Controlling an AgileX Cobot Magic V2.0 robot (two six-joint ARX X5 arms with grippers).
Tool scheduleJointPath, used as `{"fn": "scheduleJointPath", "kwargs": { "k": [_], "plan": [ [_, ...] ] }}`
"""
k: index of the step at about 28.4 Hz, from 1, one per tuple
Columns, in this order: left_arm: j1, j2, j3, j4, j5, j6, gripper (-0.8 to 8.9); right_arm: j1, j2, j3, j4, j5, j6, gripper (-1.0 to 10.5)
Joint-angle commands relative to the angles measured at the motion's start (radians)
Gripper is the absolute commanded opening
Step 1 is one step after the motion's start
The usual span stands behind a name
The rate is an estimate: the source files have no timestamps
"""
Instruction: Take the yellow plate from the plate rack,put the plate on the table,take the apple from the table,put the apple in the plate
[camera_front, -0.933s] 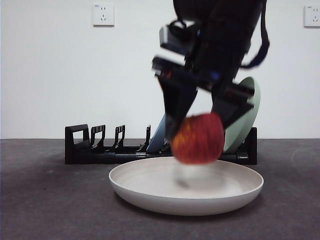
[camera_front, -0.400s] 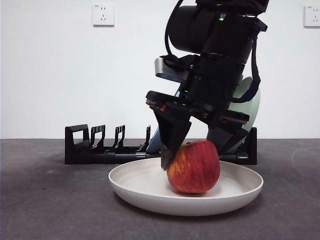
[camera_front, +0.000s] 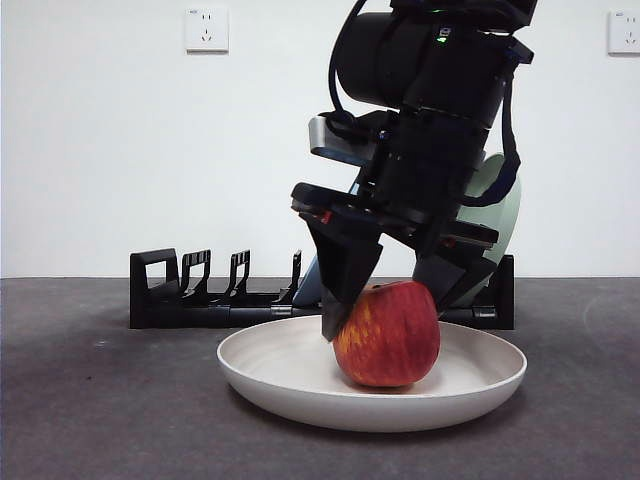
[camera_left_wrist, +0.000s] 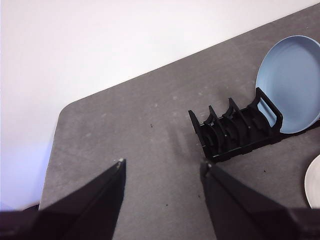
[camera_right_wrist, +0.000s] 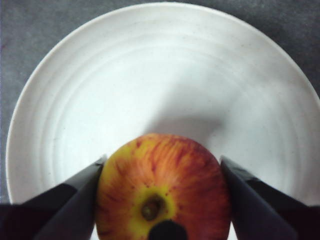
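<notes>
The apple (camera_front: 388, 334) sits in the yellow plate (camera_front: 300, 385), a bit toward 3 o'clock from centre in front view. The plate lies flat on the table (camera_front: 100, 400), in front of the plate rack (camera_front: 190, 300). The right gripper (camera_front: 395, 300) is over the apple w/ jaws touching its two sides, holding it. The left gripper (camera_left_wrist: 162, 172) is away, jaws half open, w/ nothing between. A light blue plate (camera_left_wrist: 290, 82) stands in the rack.

apple (camera_front: 388, 334) | lowered from mid-air onto yellow plate (camera_front: 290, 385) | right hand (camera_front: 390, 297) down
</notes>
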Motion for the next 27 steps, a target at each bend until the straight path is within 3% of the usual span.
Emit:
{"fn": "scheduleJointPath", "kwargs": {
  "k": [1,11,17,22,25,27],
  "plan": [
    [0.0,-0.004,0.003,0.008,-0.001,0.011,2.51,0.002,0.027,-0.009,-0.002,0.003,0.006,5.7],
    [0.0,-0.002,0.003,0.01,0.013,0.011,2.51,0.002,-0.042,-0.004,-0.008,0.003,0.006,5.7],
    [0.0,0.016,0.003,0.029,0.127,0.015,2.51,0.002,-0.144,-0.001,-0.006,0.004,0.006,5.6],
    [0.0,0.054,0.003,0.077,0.243,0.077,2.51,0.002,-0.265,-0.001,0.002,0.003,-0.015,5.5],
    [0.0,0.085,0.003,0.124,0.322,0.136,2.5,0.002,-0.349,-0.001,0.002,0.003,-0.029,3.8],
    [0.001,0.106,0.003,0.162,0.367,0.178,2.3,0.001,-0.408,-0.001,0.002,0.004,-0.029,1.9]
  ]
}}
